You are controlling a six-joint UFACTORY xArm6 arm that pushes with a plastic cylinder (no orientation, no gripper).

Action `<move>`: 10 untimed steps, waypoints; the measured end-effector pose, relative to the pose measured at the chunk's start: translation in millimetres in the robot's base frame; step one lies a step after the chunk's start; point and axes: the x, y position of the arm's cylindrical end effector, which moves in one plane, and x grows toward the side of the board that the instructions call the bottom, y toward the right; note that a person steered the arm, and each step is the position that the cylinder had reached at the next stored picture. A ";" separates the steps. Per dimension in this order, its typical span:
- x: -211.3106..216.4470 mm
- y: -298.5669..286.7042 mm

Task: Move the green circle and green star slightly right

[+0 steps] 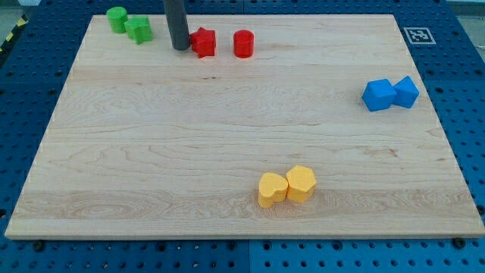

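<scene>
My tip (181, 48) rests on the bench (227, 136) near the view's top edge, left of the middle. It is the lower end of a straight dark rod that comes down from above the view. This end effector has no jaws to open or shut, and it has hold of nothing.

The green circle (117, 18) lies toward the view's left of my tip and a little higher, close to the bench's top left corner. The green star (139, 29) sits just beside the circle on its right, and the two appear to touch. The star is the nearer of the pair to my tip, yet a clear strip of bare wood lies between them.

On the other side of my tip, just to the view's right, stands a red star-shaped block (203, 42). It is very close to the rod; I cannot tell whether they touch. Further right of my tip, apart from the red star, stands a red cylinder (243, 44).

Far to the view's right of my tip and somewhat lower, two blue blocks sit together near the bench's right edge: a blue cube (378, 95) and a second blue block (407, 91) touching it on the right.

Well below my tip, toward the view's bottom and right of the middle, two yellow blocks lie side by side and touching: a rounded yellow block (272, 189) and a yellow hexagon-like block (301, 183).
</scene>
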 end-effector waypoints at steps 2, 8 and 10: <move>25.5 -66.4; -97.4 -187.4; -97.4 -151.6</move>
